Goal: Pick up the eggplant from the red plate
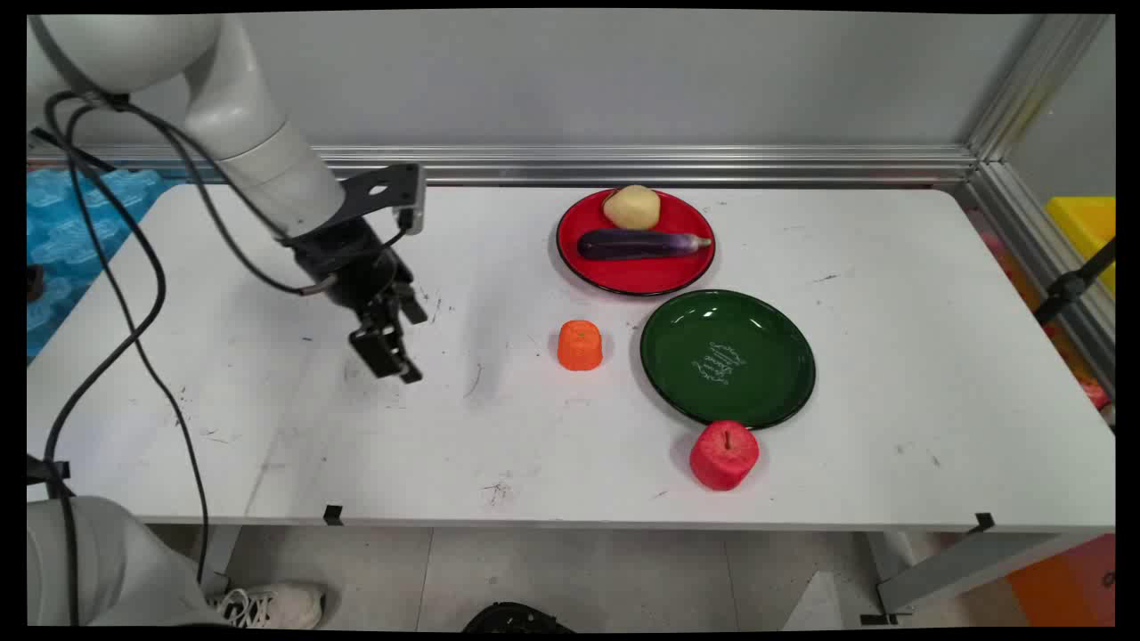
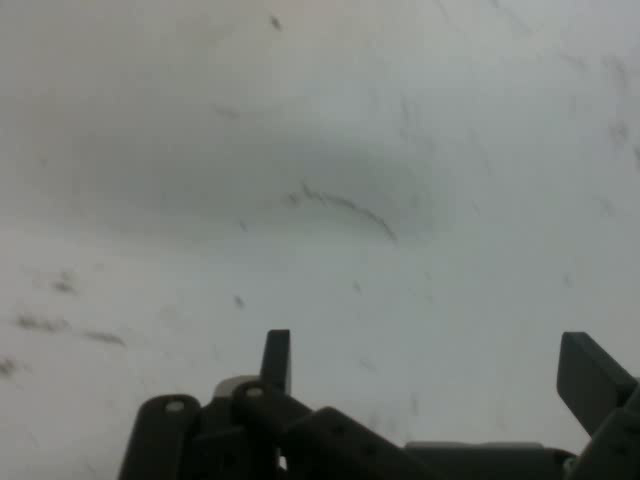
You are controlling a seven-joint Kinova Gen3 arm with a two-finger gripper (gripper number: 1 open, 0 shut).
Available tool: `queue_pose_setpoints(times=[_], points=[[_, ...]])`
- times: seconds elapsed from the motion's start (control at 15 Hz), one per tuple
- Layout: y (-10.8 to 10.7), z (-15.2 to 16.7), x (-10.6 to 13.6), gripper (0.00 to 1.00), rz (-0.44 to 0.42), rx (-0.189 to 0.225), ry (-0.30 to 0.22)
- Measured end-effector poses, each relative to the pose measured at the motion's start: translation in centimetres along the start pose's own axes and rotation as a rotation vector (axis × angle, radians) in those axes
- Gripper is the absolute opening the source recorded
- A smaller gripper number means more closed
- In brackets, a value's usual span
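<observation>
My black gripper (image 1: 396, 352) hangs just above the bare white table (image 1: 267, 427) in its left half, open and holding nothing. The hand view shows its two fingertips (image 2: 277, 358) wide apart over scuffed table surface, with nothing between them. The nearest object is an orange cup-shaped toy (image 1: 580, 345), a fair way to the gripper's right. Beyond it lie a green plate (image 1: 775, 356), empty, and a red plate (image 1: 634, 274) carrying a purple eggplant (image 1: 643, 244) and a potato (image 1: 631, 206). A red apple (image 1: 724, 455) sits near the front edge below the green plate.
Black cables (image 1: 134, 294) hang from the arm over the table's left side. A metal rail (image 1: 623, 165) runs along the back edge by the wall. A shoe (image 1: 272, 605) shows on the floor at the lower left.
</observation>
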Motion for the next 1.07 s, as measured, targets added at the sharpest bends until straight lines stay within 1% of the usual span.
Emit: queue_pose_setpoints(times=[0.27, 0.53, 0.67, 0.8, 1.07], points=[[-2.9, 0.4, 3.0, 1.00, 0.007, 0.060, 0.061], [-6.6, 1.0, 6.6, 1.00, 0.029, 0.114, 0.133], [-8.0, 1.3, 7.8, 1.00, 0.038, 0.128, 0.158], [-9.9, 1.9, 9.4, 1.00, 0.049, 0.144, 0.191], [-13.0, 3.3, 12.2, 1.00, 0.076, 0.160, 0.247]])
